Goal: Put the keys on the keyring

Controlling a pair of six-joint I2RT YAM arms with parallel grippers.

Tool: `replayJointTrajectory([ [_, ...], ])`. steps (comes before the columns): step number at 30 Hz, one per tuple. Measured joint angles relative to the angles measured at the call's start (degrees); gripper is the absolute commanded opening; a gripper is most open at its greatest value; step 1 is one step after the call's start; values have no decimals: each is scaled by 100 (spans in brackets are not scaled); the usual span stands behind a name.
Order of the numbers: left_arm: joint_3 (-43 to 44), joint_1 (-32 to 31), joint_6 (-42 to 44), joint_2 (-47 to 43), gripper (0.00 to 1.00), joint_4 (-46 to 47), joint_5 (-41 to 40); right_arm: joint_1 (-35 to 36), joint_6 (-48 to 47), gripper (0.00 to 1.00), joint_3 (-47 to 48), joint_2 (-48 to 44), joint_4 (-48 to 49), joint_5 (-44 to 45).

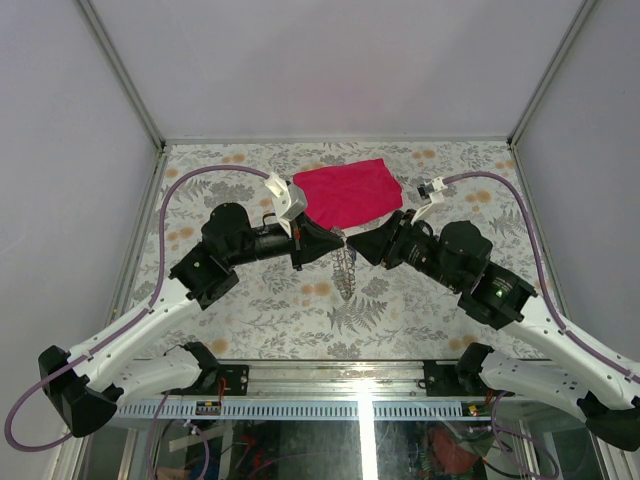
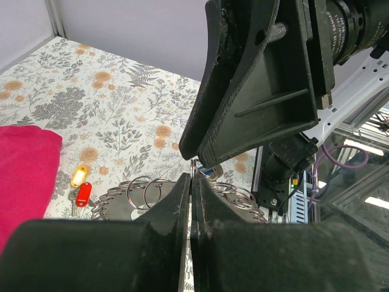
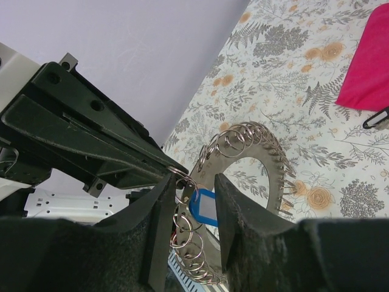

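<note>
Silver keyring [image 3: 182,174] sits at mid-table height above the floral table [image 1: 250,300], pinched edge-on at the tip of the left gripper [image 2: 191,182] — jaws pressed together on the wire. Right gripper [image 3: 194,182] meets it nose to nose; its fingers stand apart, straddling the ring and a blue-tagged key [image 3: 203,208] that hangs just below it. Cannot tell whether either pad touches the tag. Grey ring-shaped rack [image 3: 272,159] strung with spare rings hangs just beneath both grippers. Two more keys — yellow tag [image 2: 79,176], red tag [image 2: 83,193] — lie on the table beside the pink cloth [image 1: 350,192].
</note>
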Motion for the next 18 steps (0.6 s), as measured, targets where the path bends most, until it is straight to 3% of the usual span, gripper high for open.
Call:
replayJointTrajectory([
  [10, -15, 0, 0, -22, 0, 22, -2, 0, 68, 34, -74, 24, 0, -122],
  [18, -37, 0, 0, -44, 0, 35, -4, 0, 122, 18, -105, 31, 7, -146],
])
